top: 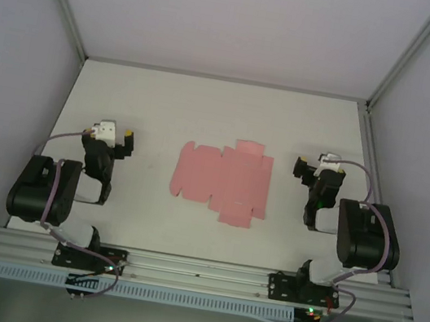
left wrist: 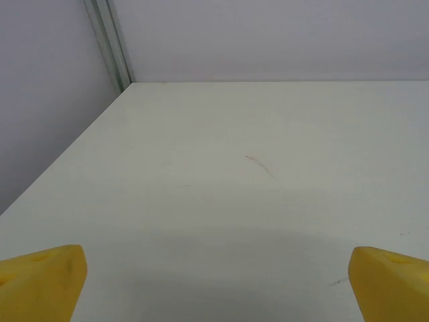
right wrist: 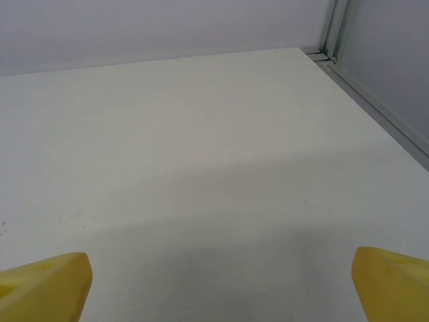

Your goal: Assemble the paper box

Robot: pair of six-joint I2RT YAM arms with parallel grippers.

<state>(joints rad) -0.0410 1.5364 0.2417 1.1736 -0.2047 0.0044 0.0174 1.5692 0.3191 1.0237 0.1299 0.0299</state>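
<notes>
Top external view: pale grey walls (top: pixel 18 54) close in a white desk (top: pixel 208 102) on three sides, and a ribbed aluminium rail (top: pixel 196 272) runs along its near edge, carrying both arm bases. The left arm (top: pixel 45 186) stands folded at the near left of the desk, and the right arm (top: pixel 363 235) mirrors it at the near right. Both point toward the far side.

Between the arms, near the middle of the desk, the paper box (top: pixel 220 180) lies as a flat pink die-cut sheet with its flaps spread and its fold lines visible. It is unfolded and apart from both arms.

The left pincer (top: pixel 127 142) sits to the left of the sheet, well apart from it. The right pincer (top: pixel 301 171) sits to the right of the sheet, somewhat nearer but not touching it.

Left wrist view: the left pincer (left wrist: pixel 218 282) has its yellow fingertips (left wrist: pixel 43 282) at opposite lower corners, spread wide, with bare desk between them. A metal corner post (left wrist: pixel 110 40) rises at the far left. A faint reddish mark (left wrist: pixel 258 164) crosses the desk surface ahead.

Right wrist view: the right pincer (right wrist: pixel 218 285) is spread just as wide, its yellow fingertips (right wrist: pixel 47 285) framing bare desk, and it grips nothing.
</notes>
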